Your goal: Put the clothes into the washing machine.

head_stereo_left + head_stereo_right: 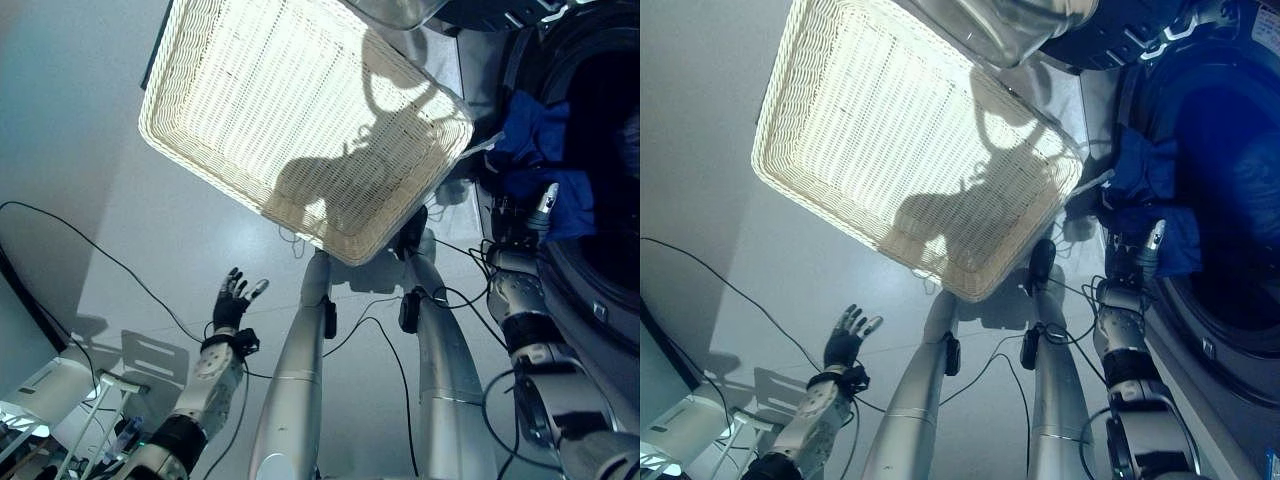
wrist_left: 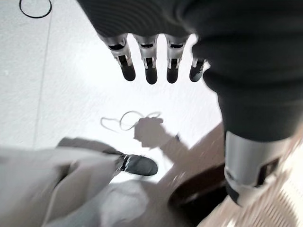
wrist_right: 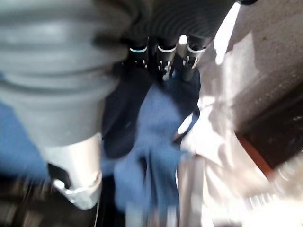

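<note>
A blue cloth (image 1: 535,130) hangs over the rim of the washing machine's dark drum opening (image 1: 610,150) at the right. My right hand (image 1: 545,205) is raised against the cloth, thumb upright on it. In the right wrist view its fingers (image 3: 165,52) are spread open over the blue cloth (image 3: 156,127). My left hand (image 1: 230,300) hovers over the floor at the lower left, away from the cloth. Its fingers (image 2: 151,71) are straight and hold nothing.
A white wicker basket (image 1: 200,165) with nothing in it lies on the grey floor ahead, left of the machine. The machine's open glass door (image 1: 395,10) shows at the top. A white stand (image 1: 60,390) sits at the lower left.
</note>
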`<state>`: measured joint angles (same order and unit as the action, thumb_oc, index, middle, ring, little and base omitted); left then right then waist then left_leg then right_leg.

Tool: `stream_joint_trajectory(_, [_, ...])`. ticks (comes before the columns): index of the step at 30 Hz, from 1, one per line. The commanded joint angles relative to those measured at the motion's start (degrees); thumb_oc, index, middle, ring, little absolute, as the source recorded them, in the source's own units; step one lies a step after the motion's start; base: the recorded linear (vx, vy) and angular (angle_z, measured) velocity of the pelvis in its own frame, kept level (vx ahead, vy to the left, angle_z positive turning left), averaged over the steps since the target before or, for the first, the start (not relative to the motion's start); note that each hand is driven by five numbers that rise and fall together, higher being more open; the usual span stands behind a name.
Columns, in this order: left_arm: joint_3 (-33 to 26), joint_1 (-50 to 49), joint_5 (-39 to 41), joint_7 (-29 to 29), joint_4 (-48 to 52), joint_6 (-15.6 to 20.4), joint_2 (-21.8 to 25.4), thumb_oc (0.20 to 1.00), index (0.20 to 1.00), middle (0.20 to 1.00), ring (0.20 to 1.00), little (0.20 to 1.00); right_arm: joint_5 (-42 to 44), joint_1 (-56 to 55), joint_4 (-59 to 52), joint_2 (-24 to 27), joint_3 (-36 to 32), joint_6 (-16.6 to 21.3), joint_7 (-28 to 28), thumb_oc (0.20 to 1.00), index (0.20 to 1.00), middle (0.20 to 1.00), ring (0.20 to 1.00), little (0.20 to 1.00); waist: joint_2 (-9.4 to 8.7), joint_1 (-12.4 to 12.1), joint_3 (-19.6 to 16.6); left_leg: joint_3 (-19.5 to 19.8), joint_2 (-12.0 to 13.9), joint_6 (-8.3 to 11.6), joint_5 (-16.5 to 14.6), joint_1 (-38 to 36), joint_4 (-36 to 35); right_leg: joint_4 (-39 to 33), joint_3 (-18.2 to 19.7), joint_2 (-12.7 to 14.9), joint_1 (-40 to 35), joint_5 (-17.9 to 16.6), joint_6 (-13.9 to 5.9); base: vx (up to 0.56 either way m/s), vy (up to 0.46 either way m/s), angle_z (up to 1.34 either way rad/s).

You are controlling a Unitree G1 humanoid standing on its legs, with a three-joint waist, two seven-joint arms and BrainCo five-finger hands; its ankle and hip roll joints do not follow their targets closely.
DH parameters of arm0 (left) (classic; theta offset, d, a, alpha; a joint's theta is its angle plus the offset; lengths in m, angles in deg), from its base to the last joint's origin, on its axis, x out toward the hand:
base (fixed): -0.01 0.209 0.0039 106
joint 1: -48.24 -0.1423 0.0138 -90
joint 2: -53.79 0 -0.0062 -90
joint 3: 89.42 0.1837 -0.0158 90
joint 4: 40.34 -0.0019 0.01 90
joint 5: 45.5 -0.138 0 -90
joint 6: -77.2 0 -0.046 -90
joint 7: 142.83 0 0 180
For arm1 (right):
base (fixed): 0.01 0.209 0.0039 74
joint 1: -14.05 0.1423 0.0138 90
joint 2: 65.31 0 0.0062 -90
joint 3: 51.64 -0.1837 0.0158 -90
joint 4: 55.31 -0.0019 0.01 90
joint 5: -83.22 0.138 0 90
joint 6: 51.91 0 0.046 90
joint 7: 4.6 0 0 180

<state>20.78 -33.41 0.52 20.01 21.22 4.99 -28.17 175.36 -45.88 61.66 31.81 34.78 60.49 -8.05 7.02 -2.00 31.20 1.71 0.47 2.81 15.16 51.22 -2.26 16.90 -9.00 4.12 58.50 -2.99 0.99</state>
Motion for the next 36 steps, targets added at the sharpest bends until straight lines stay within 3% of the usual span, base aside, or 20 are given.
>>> stream_joint_trajectory(1, [-0.9, -3.5, 0.1, 1.3, -0.5, 0.5, 0.7, 1.0, 1.0, 1.0, 1.0, 1.0, -8.3, 0.1, -5.2, 10.4, -5.0, 7.0, -6.5, 1.0, 1.0, 1.0, 1.0, 1.0, -3.19, 0.4, -1.4, -0.3, -2.3, 0.01, -3.2, -0.3, 3.2, -8.6, 0.1, -2.9, -5.4, -7.9, -6.03, -0.03, 0.028, -0.07])
stream_joint_trajectory(3, [-2.2, -4.4, -0.1, 1.9, -1.0, 0.9, 0.6, 1.0, 1.0, 1.0, 1.0, 1.0, -5.1, -2.7, -9.6, 11.0, -5.5, 5.4, -9.7, 1.0, 1.0, 1.0, 1.0, 1.0, -4.03, 1.2, -1.4, -1.0, -2.1, 0.01, -3.8, -1.8, 4.3, -8.1, 0.2, -2.9, -6.7, -7.7, -5.94, -0.04, 0.034, -0.06])
stream_joint_trajectory(7, [-2.8, -4.7, -0.4, 2.4, -2.2, 0.7, 0.7, 1.0, 1.0, 1.0, 1.0, 1.0, 7.7, -2.8, -11.6, 11.1, -7.6, 6.7, -14.7, 1.0, 1.0, 1.0, 1.0, 1.0, -4.38, 1.5, -1.4, -1.9, -2.1, 0.11, -4.7, -3.9, 5.4, -7.6, -0.1, -2.7, -8.8, -7.2, -6.0, -0.03, 0.009, -0.04])
stream_joint_trajectory(11, [-2.8, -4.8, -0.7, 2.9, -3.2, 0.2, 1.0, 1.0, 1.0, 1.0, 1.0, 1.0, 18.1, -1.7, -13.8, 9.3, -10.4, 13.9, -17.1, 1.0, 1.0, 1.0, 1.0, 1.0, -4.0, 1.5, -1.4, -2.6, -2.1, 0.18, -5.5, -5.7, 6.0, -7.3, -0.2, -2.4, -10.7, -6.7, -6.08, -0.03, 0.006, -0.02])
stream_joint_trajectory(12, [-2.8, -4.9, -0.7, 3.1, -3.5, 0.2, 1.0, 1.0, 1.0, 1.0, 1.0, 1.0, 20.2, -1.0, -14.2, 8.8, -11.5, 17.3, -16.3, 1.0, 1.0, 1.0, 1.0, 1.0, -3.81, 1.6, -1.4, -2.8, -2.1, 0.19, -5.7, -6.0, 6.1, -7.1, -0.2, -2.3, -10.9, -6.5, -6.08, -0.02, 0.014, -0.03])
stream_joint_trajectory(13, [-2.8, -4.7, -0.8, 3.3, -4.1, 0.1, 1.0, 1.0, 1.0, 1.0, 1.0, 1.0, 20.9, 0.0, -14.9, 8.1, -13.6, 22.3, -12.7, 1.0, 1.0, 1.0, 1.0, 1.0, -3.47, 1.5, -1.4, -3.0, -2.1, 0.21, -6.1, -6.6, 6.4, -6.8, -0.2, -2.2, -11.6, -6.1, -6.06, 0.0, 0.0, 0.0])
stream_joint_trajectory(14, [-2.6, -4.7, -0.6, 3.6, -4.7, 0.3, 1.0, 1.0, 1.0, 1.0, 1.0, 1.0, 20.9, 0.8, -14.2, 8.1, -15.7, 30.3, -6.8, 1.0, 1.0, 1.0, 1.0, 1.0, -3.11, 1.5, -1.4, -3.0, -2.3, 0.16, -6.3, -7.1, 6.6, -6.5, 0.0, -2.2, -12.0, -5.7, -5.99, -0.03, 0.033, -0.02])
stream_joint_trajectory(16, [-1.9, -4.6, -0.3, 3.7, -5.2, 0.7, 1.2, 1.0, 1.0, 1.0, 1.0, 1.0, 20.2, 1.6, -12.1, 9.2, -18.1, 37.6, 0.9, 1.0, 1.0, 1.0, 1.0, 1.0, -2.57, 1.5, -1.4, -3.1, -2.4, 0.26, -6.4, -7.5, 6.7, -6.0, 0.1, -2.1, -12.5, -5.4, -5.97, -0.03, 0.029, -0.04])
stream_joint_trajectory(17, [-1.0, -4.4, 0.1, 3.7, -5.6, 1.1, 1.3, 1.0, 1.0, 1.0, 1.0, 1.0, 13.9, 2.4, -8.5, 10.9, -20.0, 44.4, 12.3, 1.0, 1.0, 1.0, 1.0, 1.0, -2.0, 1.4, -1.4, -3.1, -2.6, 0.31, -6.5, -7.9, 6.7, -5.7, 0.2, -1.9, -12.9, -5.2, -5.92, -0.05, 0.03, -0.04])
stream_joint_trajectory(18, [0.0, -3.9, 0.1, 3.5, -5.8, 1.3, 1.2, 1.0, 1.0, 1.0, 1.0, 1.0, 5.9, 3.8, -5.3, 12.8, -21.8, 45.0, 22.5, 1.0, 1.0, 1.0, 1.0, 1.0, -1.37, 1.3, -1.4, -3.0, -2.8, 0.37, -6.3, -7.8, 6.9, -5.4, 0.2, -1.6, -12.7, -5.3, -5.71, 0.0, 0.0, 0.0])
stream_joint_trajectory(20, [0.9, -3.7, -0.1, 3.3, -5.8, 1.3, 1.0, 1.0, 1.0, 1.0, 1.0, 1.0, -0.8, 4.7, -2.7, 14.6, -22.1, 43.1, 31.0, 1.0, 1.0, 1.0, 1.0, 1.0, -0.58, 1.1, -1.4, -2.9, -3.1, 0.49, -6.8, -8.5, 7.4, -4.8, 0.3, -1.4, -13.1, -4.7, -5.72, 0.0, 0.027, 0.08])
stream_joint_trajectory(21, [1.0, -3.4, -0.4, 3.4, -6.1, 1.3, 0.5, 1.0, 1.0, 1.0, 1.0, 1.0, -2.7, 5.4, -1.1, 15.5, -21.5, 40.2, 34.4, 1.0, 1.0, 1.0, 1.0, 1.0, -0.1, 1.0, -1.4, -2.8, -3.4, 0.43, -6.8, -8.6, 7.6, -4.7, 0.5, -1.4, -13.2, -4.6, -5.64, -0.02, 0.027, 0.09])
stream_joint_trajectory(22, [1.0, -3.2, -0.4, 3.4, -6.1, 1.3, 0.4, 1.0, 1.0, 1.0, 1.0, 1.0, -3.3, 5.8, -0.9, 15.8, -21.5, 39.8, 35.2, 1.0, 1.0, 1.0, 1.0, 1.0, 0.03, 1.0, -1.4, -2.9, -3.4, 0.38, -6.4, -8.1, 7.6, -4.8, 0.4, -1.3, -12.7, -5.0, -5.54, -0.03, 0.039, 0.09])
stream_joint_trajectory(24, [1.0, -2.6, -1.1, 3.7, -6.3, 0.6, -0.4, 1.0, 1.0, 1.0, 1.0, 1.0, -2.1, 7.1, 1.9, 16.4, -18.5, 34.7, 34.6, 1.0, 1.0, 1.0, 1.0, 1.0, 0.89, 0.7, -1.4, -3.0, -3.9, 0.14, -6.4, -8.9, 7.2, -5.2, 0.7, -1.3, -13.4, -4.8, -5.42, -0.01, 0.043, 0.08])
stream_joint_trajectory(28, [1.0, -2.2, -1.6, 3.5, -5.2, 0.1, -1.2, 1.0, 1.0, 1.0, 1.0, 1.0, -2.2, 6.3, -0.5, 13.1, -13.7, 25.0, 25.8, 1.0, 1.0, 1.0, 1.0, 1.0, 1.47, 0.8, -1.4, -3.6, -3.8, -0.12, -5.1, -8.7, 5.4, -6.5, 0.7, -1.4, -13.2, -5.6, -5.18, 0.0, 0.032, -0.06])
stream_joint_trajectory(29, [0.8, -2.2, -1.7, 3.4, -5.1, 0.0, -1.2, 1.0, 1.0, 1.0, 1.0, 1.0, -2.6, 5.9, -1.1, 12.5, -13.0, 25.0, 25.3, 1.0, 1.0, 1.0, 1.0, 1.0, 1.44, 0.8, -1.4, -3.7, -3.8, -0.14, -4.9, -8.7, 5.2, -6.6, 0.8, -1.4, -13.2, -5.6, -5.16, -0.01, 0.03, -0.13])
stream_joint_trajectory(31, [0.4, -3.1, -2.5, 3.0, -4.5, -0.2, -1.9, 1.0, 1.0, 1.0, 1.0, 1.0, -7.9, 0.9, -6.9, 6.6, -7.2, 18.2, 16.5, 1.0, 1.0, 1.0, 1.0, 1.0, 1.08, 1.1, -1.4, -4.3, -3.5, -0.15, -4.6, -9.5, 3.7, -7.2, 0.9, -1.7, -13.8, -5.3, -5.2, 0.01, 0.025, -0.09])
stream_joint_trajectory(33, [-0.2, -3.5, -3.0, 2.9, -4.2, -0.4, -2.2, 1.0, 1.0, 1.0, 1.0, 1.0, -11.2, -1.2, -8.8, 4.6, -4.6, 13.5, 12.2, 1.0, 1.0, 1.0, 1.0, 1.0, 0.69, 1.2, -1.4, -4.6, -3.4, -0.21, -4.4, -9.6, 3.2, -7.5, 0.9, -1.7, -13.9, -5.5, -5.26, 0.0, 0.017, -0.1])
stream_joint_trajectory(34, [-1.3, -3.8, -3.7, 3.1, -4.3, -0.5, -2.6, 1.0, 1.0, 1.0, 1.0, 1.0, -15.2, -4.0, -10.5, 3.1, -1.5, 8.3, 6.3, 1.0, 1.0, 1.0, 1.0, 1.0, 0.25, 1.5, -1.4, -5.1, -3.1, -0.26, -4.1, -9.4, 2.7, -8.1, 0.9, -1.8, -13.6, -5.8, -5.38, -0.02, 0.012, -0.17])
stream_joint_trajectory(36, [-2.2, -4.7, -4.5, 3.4, -4.3, -0.3, -2.6, 1.0, 1.0, 1.0, 1.0, 1.0, -21.4, -8.7, -10.8, 2.1, 3.2, 4.9, 1.3, 1.0, 1.0, 1.0, 1.0, 1.0, -0.76, 2.0, -1.4, -5.5, -2.8, -0.13, -3.8, -9.0, 2.5, -8.6, 0.8, -1.8, -13.3, -6.4, -5.6, -0.02, -0.009, -0.16])
